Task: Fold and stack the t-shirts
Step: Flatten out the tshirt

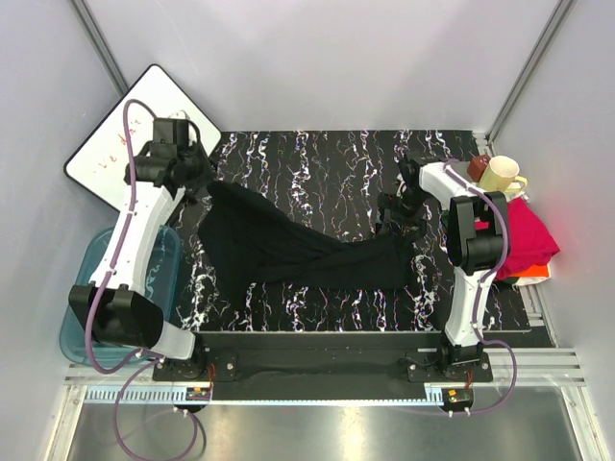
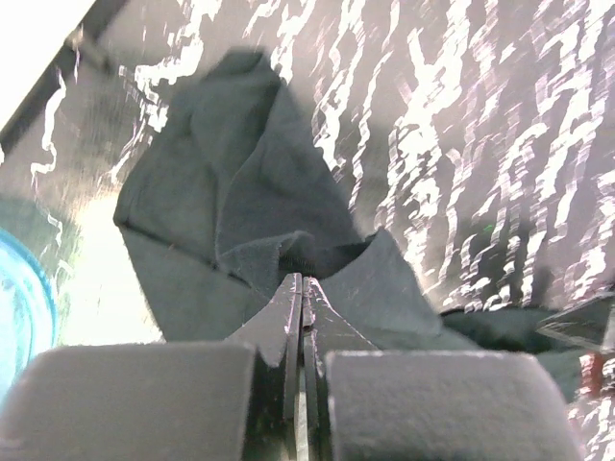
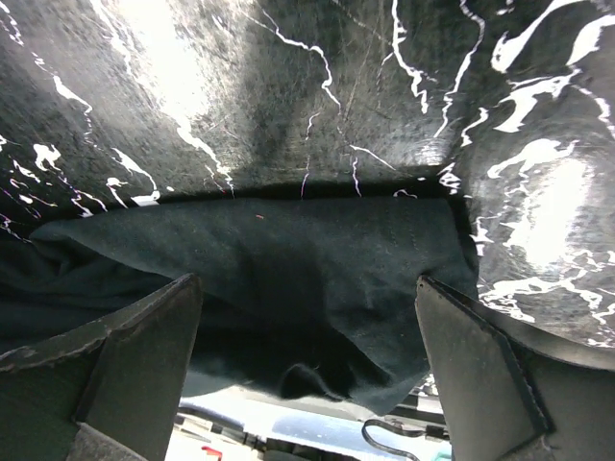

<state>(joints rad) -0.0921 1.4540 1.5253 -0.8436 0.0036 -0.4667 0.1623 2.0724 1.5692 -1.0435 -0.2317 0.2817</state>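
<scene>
Black tee pinched at 10 o'clock by left tool; right tool spread wide (nothing held). Risk: corner pulled free if tugged one-sided.

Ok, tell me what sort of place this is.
Probably a robotics lab test cell: plain white panel walls box in a marbled table, two robot arms are bolted at its near edge, and a black t-shirt lies across it.

Bright even overhead light; glare patches on table; left wrist view blurred.
</scene>
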